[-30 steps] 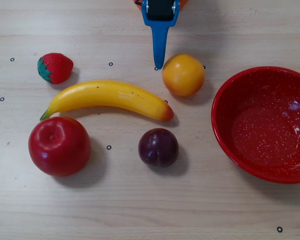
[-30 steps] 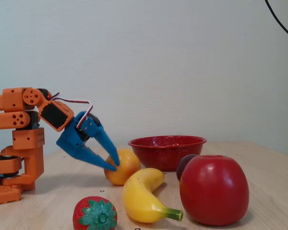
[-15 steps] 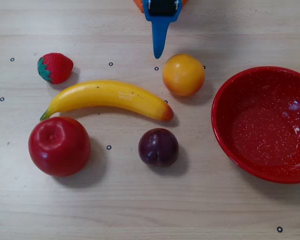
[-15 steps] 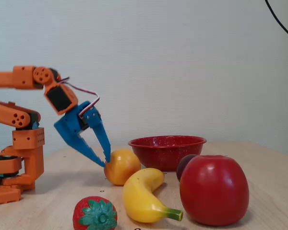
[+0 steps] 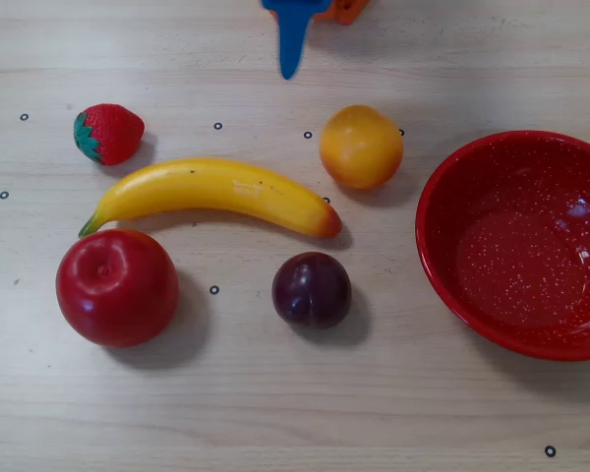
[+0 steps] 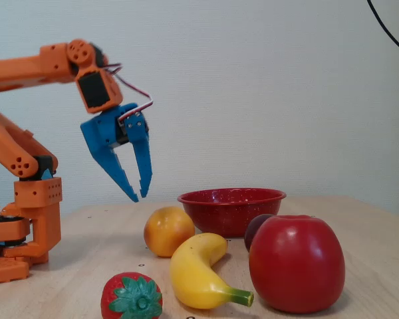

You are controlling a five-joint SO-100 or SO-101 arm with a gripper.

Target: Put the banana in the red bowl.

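Your orange arm (image 6: 46, 63) reaches out from its base at the left of the fixed view, the wrist bent so that the blue gripper (image 6: 138, 195) points down, raised well above the table (image 5: 295, 413). Its two fingers stand slightly apart at the tips and hold nothing; in the overhead view only one blue finger (image 5: 291, 44) enters from the top edge. The banana (image 5: 211, 192) lies flat on the table, long, curved and glossy yellow, with its green stem tip toward the left of the overhead view and its orange-brown end toward the right. It rests between the strawberry (image 5: 108, 133) and the red apple (image 5: 116, 286), near the orange fruit (image 5: 361, 147) and the plum (image 5: 312, 289). The red bowl (image 5: 442, 265), speckled white, sits at the right edge, apart from the banana.
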